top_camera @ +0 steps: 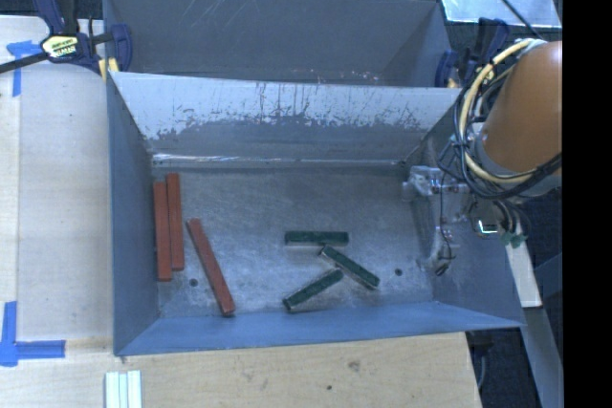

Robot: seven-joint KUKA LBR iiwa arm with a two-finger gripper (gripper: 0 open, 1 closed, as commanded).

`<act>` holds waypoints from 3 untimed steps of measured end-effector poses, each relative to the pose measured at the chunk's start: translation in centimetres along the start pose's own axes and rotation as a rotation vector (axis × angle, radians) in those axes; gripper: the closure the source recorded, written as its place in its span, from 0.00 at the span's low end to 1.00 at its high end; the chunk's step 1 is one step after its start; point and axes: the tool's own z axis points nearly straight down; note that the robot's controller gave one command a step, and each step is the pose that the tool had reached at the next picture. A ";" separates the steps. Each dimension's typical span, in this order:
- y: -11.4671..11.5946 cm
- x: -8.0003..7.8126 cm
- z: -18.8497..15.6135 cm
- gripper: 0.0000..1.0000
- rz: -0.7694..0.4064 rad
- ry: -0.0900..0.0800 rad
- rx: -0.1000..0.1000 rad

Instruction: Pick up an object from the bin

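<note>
Hard to read: gripper [440, 248] low by the right wall of the bin [287, 115]; its opening and any load cannot be told
Nearest: three green bars [344, 265], crossed mid-floor, apart from it
Room: bare floor between; red bars [169, 225] along left wall

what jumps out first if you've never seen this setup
The arm's big orange cover at the right edge, ringed with cables, grabs the eye first. Next come three red-brown sticks at the left of the grey bin, two side by side along the left wall and one slanted beside them. Three dark green sticks lie in a loose cluster toward the front middle.
</note>
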 end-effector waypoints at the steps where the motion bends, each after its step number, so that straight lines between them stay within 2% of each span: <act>1: -0.6 0.9 12.2 0.00 0.144 0.000 0.000; 2: 2.2 1.0 15.4 0.00 0.219 -0.004 -0.001; 3: 2.0 0.8 15.2 1.00 0.218 -0.009 0.000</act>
